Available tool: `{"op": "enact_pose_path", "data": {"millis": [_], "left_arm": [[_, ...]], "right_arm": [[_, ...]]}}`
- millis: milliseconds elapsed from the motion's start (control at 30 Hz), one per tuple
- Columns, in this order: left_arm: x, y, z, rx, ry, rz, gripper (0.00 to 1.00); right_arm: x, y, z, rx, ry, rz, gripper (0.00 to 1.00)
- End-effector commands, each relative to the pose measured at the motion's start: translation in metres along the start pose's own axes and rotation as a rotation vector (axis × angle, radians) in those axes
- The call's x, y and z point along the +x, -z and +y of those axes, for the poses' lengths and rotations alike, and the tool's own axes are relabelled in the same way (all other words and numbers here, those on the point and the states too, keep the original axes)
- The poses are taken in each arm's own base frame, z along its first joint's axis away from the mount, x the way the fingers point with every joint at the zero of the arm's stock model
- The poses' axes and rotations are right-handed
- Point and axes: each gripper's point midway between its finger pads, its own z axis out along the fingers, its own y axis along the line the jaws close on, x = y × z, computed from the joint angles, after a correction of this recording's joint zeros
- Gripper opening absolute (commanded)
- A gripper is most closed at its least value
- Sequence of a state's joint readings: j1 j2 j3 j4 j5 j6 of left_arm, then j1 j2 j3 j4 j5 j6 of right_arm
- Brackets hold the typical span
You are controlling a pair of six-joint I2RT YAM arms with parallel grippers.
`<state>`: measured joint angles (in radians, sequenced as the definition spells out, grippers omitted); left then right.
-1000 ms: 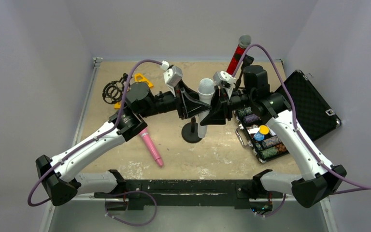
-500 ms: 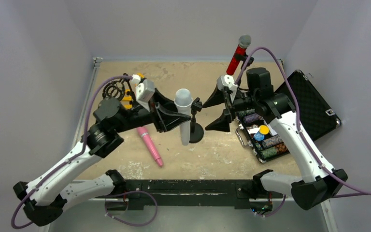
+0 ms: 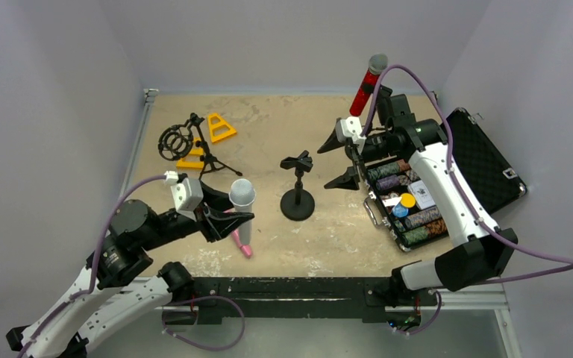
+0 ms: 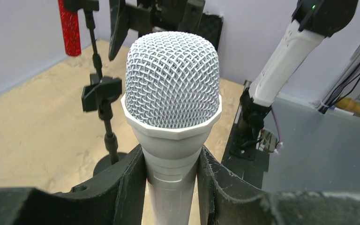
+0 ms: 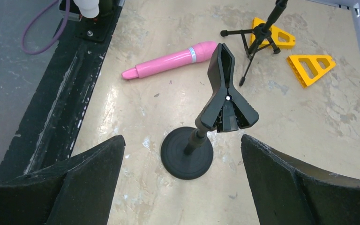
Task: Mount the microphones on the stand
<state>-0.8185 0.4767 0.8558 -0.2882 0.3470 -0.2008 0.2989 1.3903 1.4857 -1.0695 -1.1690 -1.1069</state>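
Observation:
My left gripper (image 3: 237, 218) is shut on the white microphone (image 3: 242, 200), upright at the near left and well apart from the stand. In the left wrist view the white microphone (image 4: 171, 93) fills the middle, with the left gripper (image 4: 171, 187) clamped on its handle. The black stand (image 3: 298, 195) has a round base and an empty clip (image 5: 225, 105). My right gripper (image 3: 339, 160) hangs open to the right of the stand, and in its own view the right gripper (image 5: 182, 145) holds nothing. The red microphone (image 3: 364, 88) sits clipped upright at the back right. The pink microphone (image 5: 168, 61) lies on the table.
An open black case (image 3: 481, 160) with poker chips (image 3: 410, 212) lies at the right, under my right arm. Two yellow triangles (image 3: 221, 127) and a small tripod with a ring mount (image 3: 181, 140) stand at the back left. The black base rail (image 3: 283, 287) runs along the near edge.
My left gripper has drawn back to the near left with the white microphone, away from the stand. My right gripper has opened wide and backed off to the right.

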Motion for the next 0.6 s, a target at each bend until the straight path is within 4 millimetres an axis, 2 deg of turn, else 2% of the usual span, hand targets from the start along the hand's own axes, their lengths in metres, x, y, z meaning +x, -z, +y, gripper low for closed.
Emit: {"op": "enact_pose_path", "data": {"millis": [0,267,567], "left_arm": [[0.018,0.009,0.014,-0.074,-0.018,0.015,0.00],[0.029,0.011,0.016,-0.083,-0.011,0.023,0.00],[0.032,0.009,0.016,-0.076,-0.015,0.024,0.00]], "right_arm": [[-0.015,0.003,0.000,-0.006,0.107,-0.024,0.97],[-0.012,0.000,-0.009,0.007,0.115,0.005,0.96],[-0.008,0.000,-0.009,0.006,0.134,0.027,0.96]]}}
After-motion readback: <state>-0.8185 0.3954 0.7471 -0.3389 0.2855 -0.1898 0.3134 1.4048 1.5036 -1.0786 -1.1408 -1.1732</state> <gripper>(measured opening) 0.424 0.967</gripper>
